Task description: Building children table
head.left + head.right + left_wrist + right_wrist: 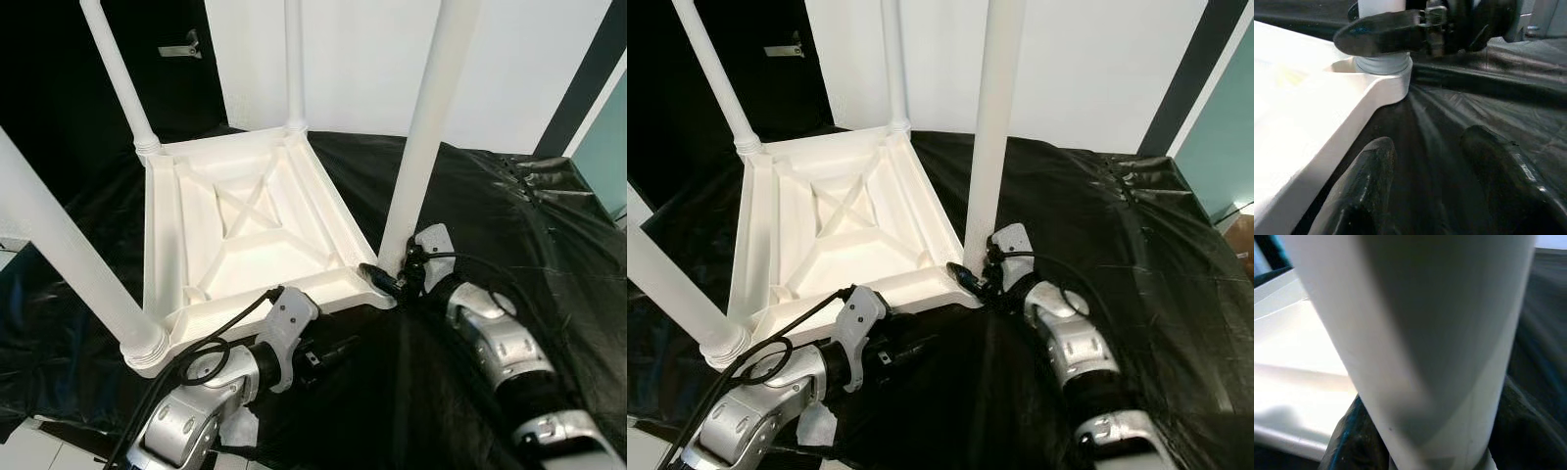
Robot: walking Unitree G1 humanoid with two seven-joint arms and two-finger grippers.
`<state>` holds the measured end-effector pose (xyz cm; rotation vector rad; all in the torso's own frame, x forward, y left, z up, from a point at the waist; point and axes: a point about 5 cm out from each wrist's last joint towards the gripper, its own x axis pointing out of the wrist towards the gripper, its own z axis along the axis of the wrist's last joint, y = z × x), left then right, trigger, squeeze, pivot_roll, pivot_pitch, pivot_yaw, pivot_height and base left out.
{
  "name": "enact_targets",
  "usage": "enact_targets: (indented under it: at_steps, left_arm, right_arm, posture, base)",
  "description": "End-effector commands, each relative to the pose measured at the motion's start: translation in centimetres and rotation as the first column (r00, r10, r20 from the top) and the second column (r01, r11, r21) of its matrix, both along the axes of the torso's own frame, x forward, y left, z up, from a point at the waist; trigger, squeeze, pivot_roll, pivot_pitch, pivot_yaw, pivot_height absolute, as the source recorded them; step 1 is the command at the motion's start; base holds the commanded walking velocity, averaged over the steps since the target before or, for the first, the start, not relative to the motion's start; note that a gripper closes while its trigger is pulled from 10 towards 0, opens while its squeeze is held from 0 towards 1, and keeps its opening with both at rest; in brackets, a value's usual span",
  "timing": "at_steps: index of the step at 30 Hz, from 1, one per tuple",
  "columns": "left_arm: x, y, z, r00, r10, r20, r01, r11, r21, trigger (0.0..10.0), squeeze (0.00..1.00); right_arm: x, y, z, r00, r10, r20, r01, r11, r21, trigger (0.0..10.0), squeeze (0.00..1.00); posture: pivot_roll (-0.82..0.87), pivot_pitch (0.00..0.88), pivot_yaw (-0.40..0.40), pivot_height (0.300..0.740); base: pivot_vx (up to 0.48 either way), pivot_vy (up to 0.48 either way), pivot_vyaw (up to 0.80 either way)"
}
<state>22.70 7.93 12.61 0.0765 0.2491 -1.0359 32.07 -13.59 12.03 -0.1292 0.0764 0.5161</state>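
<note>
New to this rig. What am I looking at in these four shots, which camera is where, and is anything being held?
A humanoid robot with two silver arms, each ending in a black two-fingered pincer. The two wide shots come from its head cameras looking down; the two close-ups come from cameras on its wrists. A white children's table lies upside down on black plastic sheeting, four legs pointing up. The right pincer is closed around the base of the near right leg. The left pincer hangs open by the table's near edge, holding nothing.
</note>
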Motion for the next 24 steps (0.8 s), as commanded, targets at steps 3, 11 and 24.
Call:
enact_targets:
  at_steps: [3, 11, 24]
  left_arm:
    - [-0.3, -0.3, -0.1, 1.000, -0.024, -0.008, 0.024, 1.000, 0.003, 10.0, 0.00]
    - [-0.3, -0.1, -0.1, 1.000, -0.024, -0.012, 0.024, 1.000, 0.004, 10.0, 0.00]
    - [-0.3, -0.4, 0.0, 1.000, -0.019, -0.008, 0.019, 1.000, 0.002, 10.0, 0.00]
  right_arm:
    - [-0.9, -0.5, -2.4, 0.962, -0.256, -0.096, 0.254, 0.967, -0.037, 10.0, 0.00]
    - [-1.9, 0.8, -3.1, 0.831, -0.544, -0.117, 0.545, 0.838, -0.025, 10.0, 0.00]
    - [-2.3, 2.2, -2.5, 0.822, -0.549, -0.149, 0.554, 0.832, -0.007, 10.0, 1.00]
  posture:
    - [0.00, 0.000, -0.022, 0.740]
    - [0.00, 0.000, -0.027, 0.740]
    - [0.01, 0.000, -0.036, 0.740]
  base:
    - [0.000, 0.000, 0.00]
    - [0.000, 0.000, 0.00]
    - [0.000, 0.000, 0.00]
